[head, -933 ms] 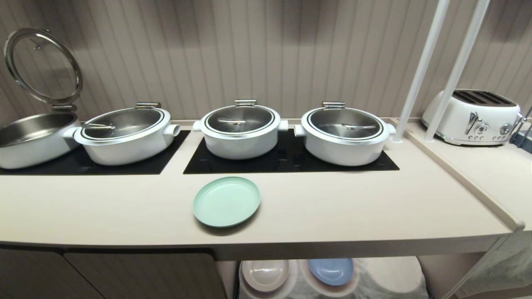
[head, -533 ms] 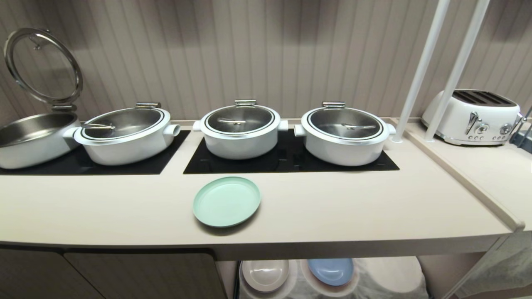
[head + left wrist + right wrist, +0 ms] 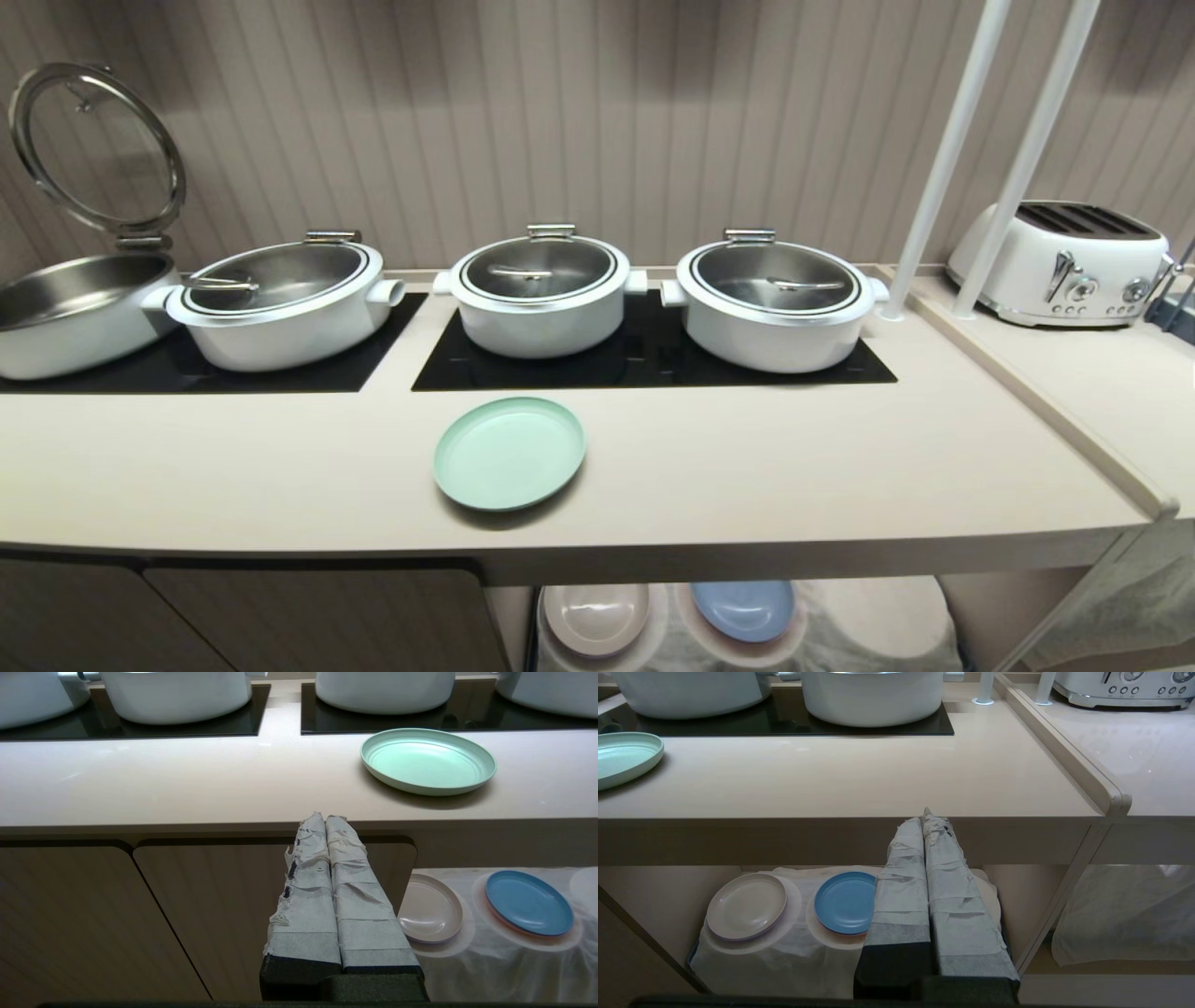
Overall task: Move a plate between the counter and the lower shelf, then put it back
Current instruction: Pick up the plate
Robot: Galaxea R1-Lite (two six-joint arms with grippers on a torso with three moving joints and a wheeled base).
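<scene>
plate (image 3: 509,454), mint green, lies flat on the counter (image 3: 747,467) near its front edge, before the cooktop. left gripper (image 3: 325,820) and right gripper (image 3: 923,817) hang clenched and empty before the counter's front, touching nothing.

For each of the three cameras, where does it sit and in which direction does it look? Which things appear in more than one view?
Head view: sits high, looks forward and down at the counter and pots; no robot part shows.
Left wrist view: sits low before the counter, faces the cabinet door; the shut left gripper shows.
Right wrist view: sits low, faces the lower shelf; the shut right gripper shows.
Shared: the mint-green plate on the counter, and the blue plate and beige-grey plate below, appear in all three.
</scene>
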